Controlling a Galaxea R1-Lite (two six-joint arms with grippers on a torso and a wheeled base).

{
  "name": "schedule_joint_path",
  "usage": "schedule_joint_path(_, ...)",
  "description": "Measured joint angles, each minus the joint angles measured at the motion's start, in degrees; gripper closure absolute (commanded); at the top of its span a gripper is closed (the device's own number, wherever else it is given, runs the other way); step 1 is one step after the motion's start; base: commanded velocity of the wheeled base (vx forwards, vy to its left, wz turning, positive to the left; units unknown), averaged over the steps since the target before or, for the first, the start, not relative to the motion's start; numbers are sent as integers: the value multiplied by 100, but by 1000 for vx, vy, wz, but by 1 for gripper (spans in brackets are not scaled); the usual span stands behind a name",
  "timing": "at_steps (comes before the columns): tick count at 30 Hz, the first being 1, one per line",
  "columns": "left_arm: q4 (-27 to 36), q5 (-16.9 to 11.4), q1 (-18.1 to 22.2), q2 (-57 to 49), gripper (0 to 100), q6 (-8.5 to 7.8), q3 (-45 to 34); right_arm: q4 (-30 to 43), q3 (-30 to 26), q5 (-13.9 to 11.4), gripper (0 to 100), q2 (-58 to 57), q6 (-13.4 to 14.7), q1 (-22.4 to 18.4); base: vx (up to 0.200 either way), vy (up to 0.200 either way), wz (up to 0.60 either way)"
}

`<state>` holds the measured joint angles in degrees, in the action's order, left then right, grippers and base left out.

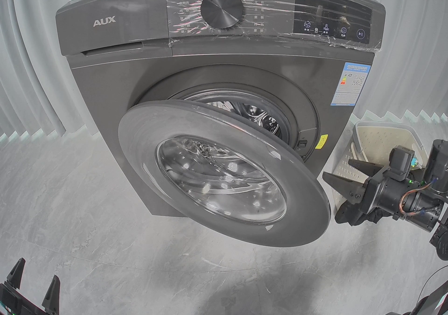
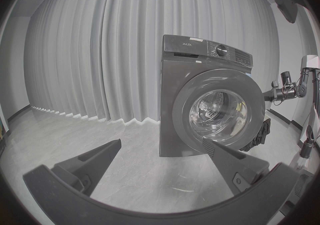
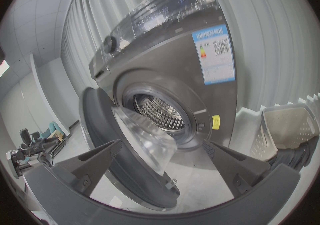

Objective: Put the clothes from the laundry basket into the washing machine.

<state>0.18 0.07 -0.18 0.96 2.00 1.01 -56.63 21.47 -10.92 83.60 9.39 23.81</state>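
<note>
Pale pleated curtain [image 1: 28, 73] all round, grey marbled floor [image 1: 70, 218] beneath.

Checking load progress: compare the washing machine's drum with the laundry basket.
The drum is shiny metal; the basket is pale plastic. The drum sits behind a swung-open door; the basket has no lid. No clothes show in the drum; a dark garment lies against the basket. Both have perforated walls.
</note>
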Motion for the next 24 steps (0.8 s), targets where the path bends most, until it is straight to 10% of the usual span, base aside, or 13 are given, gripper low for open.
schedule_joint_path(17,0,0,0,0,0,0,0,-224,-734,34,0,380,-101,1064,0,0,0)
schedule_joint_path(24,-2,0,0,0,0,0,0,-294,-557,226,0,581,-105,689,0,0,0)
